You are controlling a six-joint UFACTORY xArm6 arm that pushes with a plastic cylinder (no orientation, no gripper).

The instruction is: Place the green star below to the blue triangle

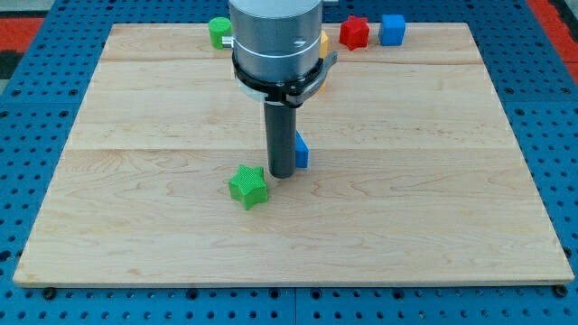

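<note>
Star looks light, rigid and slick on the wood, sitting just below-left of my tip, so it'll probably spin if nudged on a point. No jaws here, just a rod; blue triangle hides right behind it, so push a flat notch.

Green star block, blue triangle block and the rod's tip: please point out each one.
green star block (248, 186), camera view, its top face
blue triangle block (302, 151), camera view, its visible right part
my tip (281, 174), camera view, the rod's very end
</note>
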